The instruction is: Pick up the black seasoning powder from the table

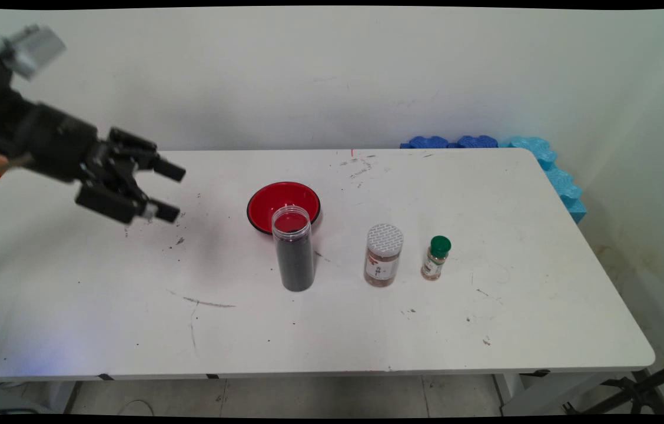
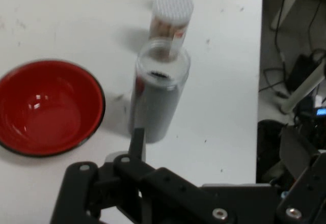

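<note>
Spread apart and holding nothing, the two black fingers of the gripper hang above the white table at its left end, well apart from everything that stands on it. From the gripper, the nearest thing lies toward 3 o'clock in the main view: a tall clear jar with no lid, filled most of the way with something dark. Just behind it, at its 12 o'clock, sits a red bowl with a dark rim, which looks bare inside; whether jar and bowl touch cannot be told, since the jar overlaps the bowl's near edge. At 3 o'clock from the tall jar stands a shorter jar with a white patterned lid and brownish contents, and further along the same line a small bottle with a green cap. Blue foam blocks line the table's far right corner. The hand view looks down past the linkage at the tall jar, with the bowl at its 9 o'clock and the lidded jar beyond it at 12 o'clock. As for hazards, the tall jar is narrow, high and open at the top, so it would likely tip if a finger struck it near the rim, and the dark contents would spill across the table or into the bowl. The three upright containers stand in a row, so a jar knocked sideways could well fell its neighbour.
</note>
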You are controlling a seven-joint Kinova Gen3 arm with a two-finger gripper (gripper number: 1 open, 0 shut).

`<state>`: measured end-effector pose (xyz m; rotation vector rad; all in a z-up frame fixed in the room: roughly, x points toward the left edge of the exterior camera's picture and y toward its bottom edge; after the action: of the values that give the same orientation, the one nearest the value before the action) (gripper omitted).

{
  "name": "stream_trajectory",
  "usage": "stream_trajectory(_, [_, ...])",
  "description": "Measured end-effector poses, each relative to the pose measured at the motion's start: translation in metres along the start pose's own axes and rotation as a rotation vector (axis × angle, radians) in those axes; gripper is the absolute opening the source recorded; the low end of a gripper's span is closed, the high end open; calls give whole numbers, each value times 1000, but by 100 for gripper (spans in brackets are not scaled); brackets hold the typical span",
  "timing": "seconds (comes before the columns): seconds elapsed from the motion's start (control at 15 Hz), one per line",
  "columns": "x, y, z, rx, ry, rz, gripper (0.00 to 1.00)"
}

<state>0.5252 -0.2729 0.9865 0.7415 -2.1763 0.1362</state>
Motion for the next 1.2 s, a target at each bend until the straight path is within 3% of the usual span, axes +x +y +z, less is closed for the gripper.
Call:
stream_trajectory(0.33, [-22,5,35,-1,-33,25,100])
stream_trajectory(0.6, [-25,7,72,4,-47,51,100])
stream_trajectory(1.2, [-12,-2,138,80,-108,32,100])
